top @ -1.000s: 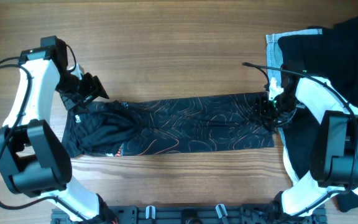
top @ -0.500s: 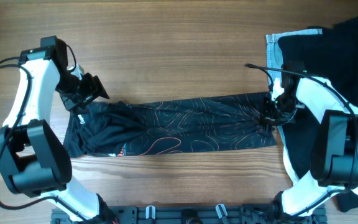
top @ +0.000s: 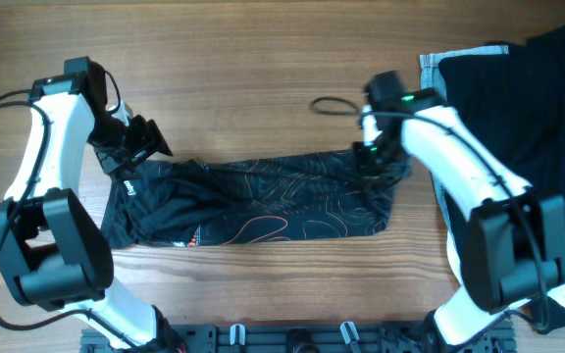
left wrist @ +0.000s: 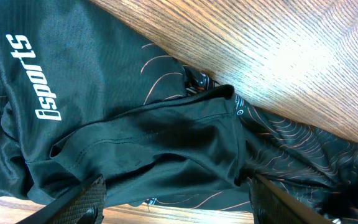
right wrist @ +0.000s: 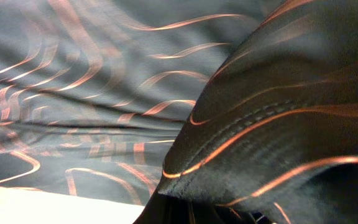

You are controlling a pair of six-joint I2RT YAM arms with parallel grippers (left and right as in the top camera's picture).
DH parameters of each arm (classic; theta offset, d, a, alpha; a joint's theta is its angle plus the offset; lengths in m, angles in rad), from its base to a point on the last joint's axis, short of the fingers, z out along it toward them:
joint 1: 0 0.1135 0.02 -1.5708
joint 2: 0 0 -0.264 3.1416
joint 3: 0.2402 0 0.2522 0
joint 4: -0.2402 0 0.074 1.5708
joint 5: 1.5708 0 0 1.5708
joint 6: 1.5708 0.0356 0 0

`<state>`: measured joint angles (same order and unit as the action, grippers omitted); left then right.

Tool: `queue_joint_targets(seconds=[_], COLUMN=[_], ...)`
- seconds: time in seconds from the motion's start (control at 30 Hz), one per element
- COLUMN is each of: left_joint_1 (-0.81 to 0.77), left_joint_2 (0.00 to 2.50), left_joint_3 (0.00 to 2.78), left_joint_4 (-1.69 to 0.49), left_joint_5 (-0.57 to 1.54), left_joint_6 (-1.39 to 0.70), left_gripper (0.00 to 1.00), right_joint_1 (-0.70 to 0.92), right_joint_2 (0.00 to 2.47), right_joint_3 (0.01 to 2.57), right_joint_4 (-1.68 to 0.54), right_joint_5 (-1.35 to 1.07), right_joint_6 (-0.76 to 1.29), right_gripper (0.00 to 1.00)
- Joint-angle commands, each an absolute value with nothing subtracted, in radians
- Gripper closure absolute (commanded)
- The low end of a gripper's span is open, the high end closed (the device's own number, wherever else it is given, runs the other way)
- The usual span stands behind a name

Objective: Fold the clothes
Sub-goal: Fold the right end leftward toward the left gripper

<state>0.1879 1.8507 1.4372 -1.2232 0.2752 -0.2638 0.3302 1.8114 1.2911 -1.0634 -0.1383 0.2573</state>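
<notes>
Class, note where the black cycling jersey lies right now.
Overhead view: the jersey lies across the near middle of the table, its left end by the left pincer, its right end held by the right pincer.

overhead: top-down, whole table (top: 263, 59) | left wrist: close on jersey (left wrist: 166, 137) | right wrist: closer, same jersey

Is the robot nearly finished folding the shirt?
Not yet. The cycling jersey already lies in a long strip across the table. The right hand grips its right end, starting a fold toward the middle. The left hand sits open at the other end. Most of the folding is left.
</notes>
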Motion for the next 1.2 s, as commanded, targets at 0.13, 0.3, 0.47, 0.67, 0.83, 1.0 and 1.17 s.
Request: queue_joint_targets(seconds=[0.13, 0.3, 0.47, 0.67, 0.83, 1.0, 1.17], left_joint_1=[0.187, 0.187, 0.187, 0.187, 0.187, 0.187, 0.187], left_joint_2=[1.831, 1.831, 1.831, 1.831, 1.831, 1.831, 1.831], left_joint_3=[1.431, 1.431, 1.431, 1.431, 1.431, 1.431, 1.431], left_joint_4=[-1.226, -1.226, -1.226, -1.225, -1.226, -1.226, -1.226], left_joint_5=[0.272, 0.272, 0.272, 0.272, 0.272, 0.272, 0.272], left_joint_6=[-0.243, -0.243, -0.243, -0.243, -0.243, -0.243, -0.243], left_gripper=[0.26, 0.26, 0.26, 0.26, 0.26, 0.26, 0.25], right_joint_1=[0.528, 0.589, 0.637, 0.71, 0.676, 0.657, 0.658], right_joint_2=[1.797, 1.8, 1.814, 1.82, 1.813, 1.814, 1.816], right_joint_3=[1.303, 1.303, 1.303, 1.303, 1.303, 1.295, 1.201], right_joint_4=[-0.961, -0.896, -0.854, -0.835, -0.876, -0.955, -0.864], right_joint_5=[-0.181, -0.224, -0.313, -0.403, 0.023, -0.017, -0.219], right_joint_6=[0.392, 0.367, 0.307, 0.114, 0.419, 0.383, 0.323], right_gripper=[0.96, 0.96, 0.96, 0.3, 0.28, 0.31, 0.31])
